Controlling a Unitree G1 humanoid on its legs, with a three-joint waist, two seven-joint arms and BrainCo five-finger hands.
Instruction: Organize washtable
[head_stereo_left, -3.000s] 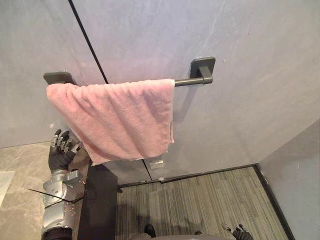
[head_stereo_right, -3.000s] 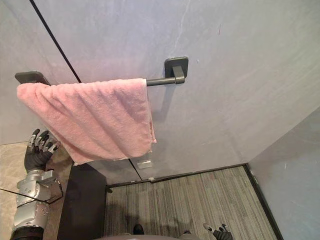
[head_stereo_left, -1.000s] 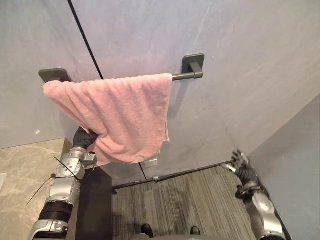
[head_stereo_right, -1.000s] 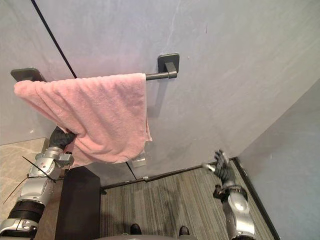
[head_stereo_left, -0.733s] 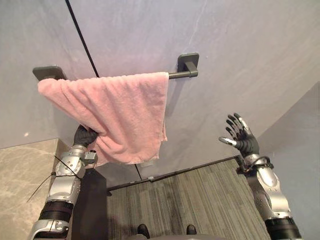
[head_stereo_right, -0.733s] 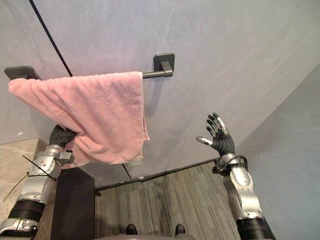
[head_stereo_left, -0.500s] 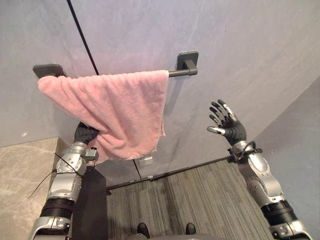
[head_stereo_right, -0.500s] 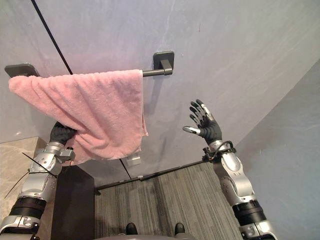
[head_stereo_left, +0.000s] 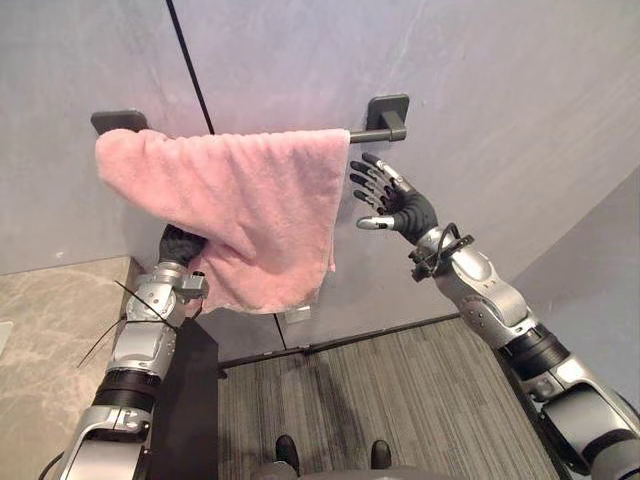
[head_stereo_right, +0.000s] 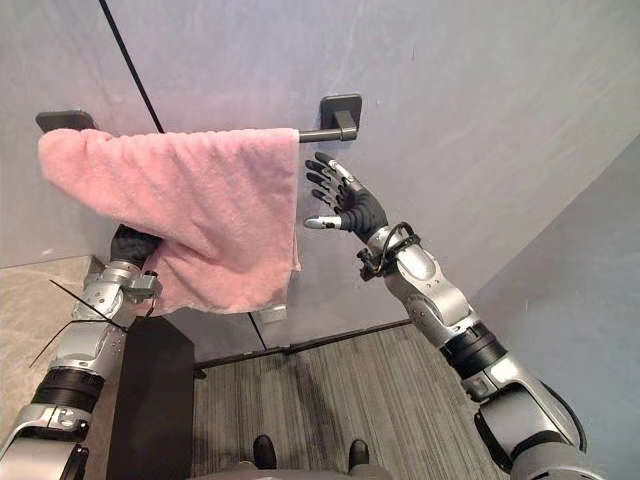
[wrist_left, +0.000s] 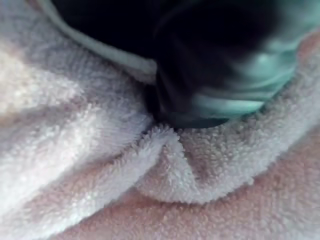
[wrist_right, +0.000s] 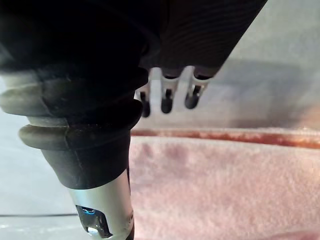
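A: Where is the pink towel?
B: Draped over the dark rail on the grey wall, covering its left part.
A: And the left hand?
B: Beneath the towel's lower left corner; its fingers are closed on the cloth.
A: And the right hand?
B: Raised just beside the towel's right edge, fingers spread, holding nothing.

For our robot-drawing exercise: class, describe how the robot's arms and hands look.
The left arm and right arm are silver-grey segments with dark bands. The right hand has silver fingers with dark tips and a dark ribbed cover over its wrist. The left hand shows the same dark cover.
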